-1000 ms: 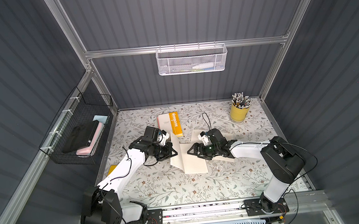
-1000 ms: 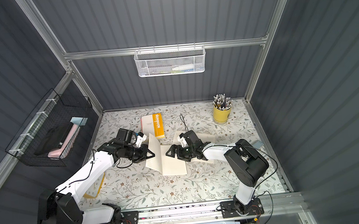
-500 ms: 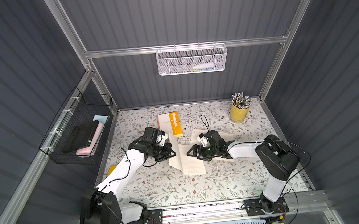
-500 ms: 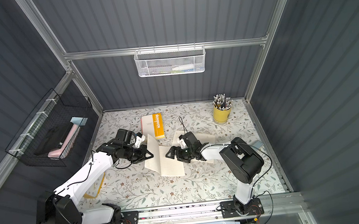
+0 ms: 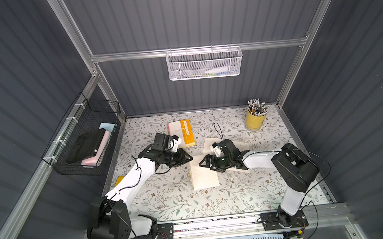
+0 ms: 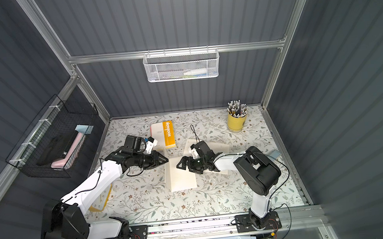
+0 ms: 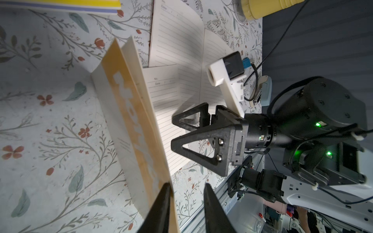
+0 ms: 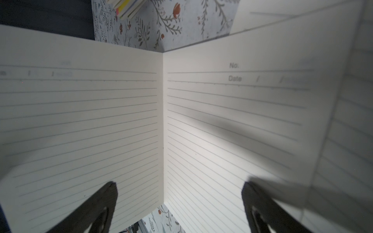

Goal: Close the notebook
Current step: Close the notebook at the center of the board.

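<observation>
Plainly, notebook (image 8: pixel 222 121) pages read "No.", "Date"; cover (image 7: pixel 133 129) perhaps "Notebook".

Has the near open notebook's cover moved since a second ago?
Yes. The near notebook's cover has lifted, its edge shifting away from the black basket toward the yellow cup.

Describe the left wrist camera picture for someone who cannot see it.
A notebook stands half open on a floral table, its orange-striped cover raised and tilted over the lined pages. The left end effector, jaws apart, sits at the cover's edge, while the right end effector, also open, reaches over the lined page.
</observation>
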Motion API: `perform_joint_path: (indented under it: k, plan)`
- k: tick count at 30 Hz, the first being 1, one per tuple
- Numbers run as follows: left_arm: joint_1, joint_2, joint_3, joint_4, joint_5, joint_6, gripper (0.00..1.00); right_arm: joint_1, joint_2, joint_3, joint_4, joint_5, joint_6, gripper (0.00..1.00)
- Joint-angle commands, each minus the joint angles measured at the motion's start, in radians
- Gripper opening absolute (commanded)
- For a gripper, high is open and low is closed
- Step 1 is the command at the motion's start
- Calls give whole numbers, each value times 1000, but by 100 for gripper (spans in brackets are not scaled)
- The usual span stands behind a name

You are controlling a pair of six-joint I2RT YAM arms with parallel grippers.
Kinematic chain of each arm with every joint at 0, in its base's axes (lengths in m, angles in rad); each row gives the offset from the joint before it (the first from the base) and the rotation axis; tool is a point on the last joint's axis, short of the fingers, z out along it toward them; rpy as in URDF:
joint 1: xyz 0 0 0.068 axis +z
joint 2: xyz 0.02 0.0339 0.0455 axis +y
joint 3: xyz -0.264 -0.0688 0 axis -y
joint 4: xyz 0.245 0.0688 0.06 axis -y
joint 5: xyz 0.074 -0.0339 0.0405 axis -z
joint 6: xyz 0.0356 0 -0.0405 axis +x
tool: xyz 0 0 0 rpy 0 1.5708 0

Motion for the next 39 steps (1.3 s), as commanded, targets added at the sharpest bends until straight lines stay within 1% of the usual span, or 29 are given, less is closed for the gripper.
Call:
perform_joint_path:
  k: [1, 6, 9, 14, 22, 30, 39]
  plan:
    - [-33, 45, 26, 94, 44, -29, 30, 6, -1, 0, -14, -5, -12, 99]
    - [-111, 134, 81, 127, 38, -26, 33, 6, -13, 7, -31, -2, -19, 99]
    - [-127, 164, 88, 166, 37, -38, 34, 6, -32, 8, -48, 5, -23, 99]
    - [-129, 184, 82, 203, 36, -44, 35, 4, -106, 5, -108, 49, -40, 99]
    - [-129, 207, 25, 269, 40, -54, 35, -5, -230, 4, -251, 166, -89, 99]
    - [-129, 226, -2, 297, 38, -49, 35, -17, -305, 4, -404, 244, -132, 99]
    - [-132, 277, -35, 355, 42, -57, 35, -22, -414, -18, -400, 266, -124, 99]
